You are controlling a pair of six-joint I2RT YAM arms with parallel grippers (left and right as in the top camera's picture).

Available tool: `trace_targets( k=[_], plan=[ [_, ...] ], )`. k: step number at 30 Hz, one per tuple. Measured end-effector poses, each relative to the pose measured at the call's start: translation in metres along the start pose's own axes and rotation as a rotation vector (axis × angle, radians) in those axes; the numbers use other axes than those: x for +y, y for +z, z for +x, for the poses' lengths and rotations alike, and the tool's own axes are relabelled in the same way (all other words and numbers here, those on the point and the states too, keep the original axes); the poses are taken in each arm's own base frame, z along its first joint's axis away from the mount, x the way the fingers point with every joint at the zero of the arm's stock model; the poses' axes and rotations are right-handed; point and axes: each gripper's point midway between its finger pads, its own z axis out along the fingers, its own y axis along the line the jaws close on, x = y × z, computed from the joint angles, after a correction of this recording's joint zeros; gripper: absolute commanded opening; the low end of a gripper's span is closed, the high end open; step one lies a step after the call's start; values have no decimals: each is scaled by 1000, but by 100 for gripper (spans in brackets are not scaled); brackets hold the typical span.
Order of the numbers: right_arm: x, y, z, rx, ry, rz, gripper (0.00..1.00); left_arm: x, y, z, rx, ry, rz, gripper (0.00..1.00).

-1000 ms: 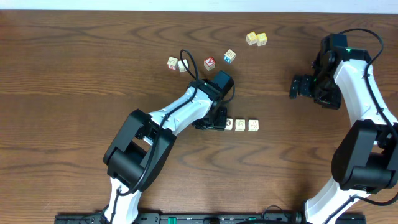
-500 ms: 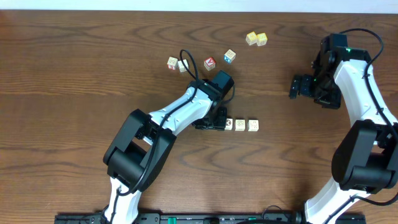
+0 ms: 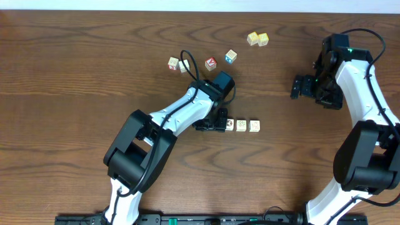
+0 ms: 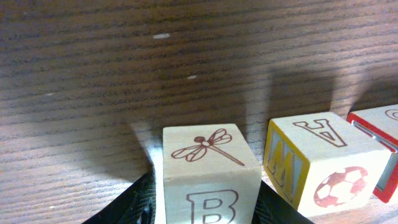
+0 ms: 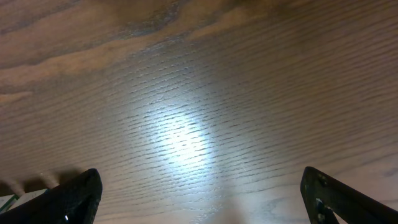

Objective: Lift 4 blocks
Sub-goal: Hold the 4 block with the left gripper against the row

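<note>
Found near the middle of the table (image 3: 62,62): 4 blocks (image 3: 241,125) in 1 straight row, 3 showing from above and the left-end block (image 4: 208,168), printed with a dragonfly and a B, loose between the dark fingers (image 4: 138,202) of the left gripper (image 3: 219,120). Cannot tell whether off the table or resting on it. Far to the right, well apart from the row, hovering over bare table with the right gripper (image 3: 299,87) spread wide and holding nothing
</note>
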Motion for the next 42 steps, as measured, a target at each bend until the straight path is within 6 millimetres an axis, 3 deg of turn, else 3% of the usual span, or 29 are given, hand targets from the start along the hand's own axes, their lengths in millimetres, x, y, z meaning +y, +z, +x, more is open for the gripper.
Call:
trace_targets(
  k=[27, 42],
  plan=[
    [0, 0, 0, 0, 0, 0, 99, 3, -2, -13, -62, 37, -25, 38],
    [0, 0, 0, 0, 0, 0, 99, 2, -4, -13, -67, -32, -19, 33]
  ],
)
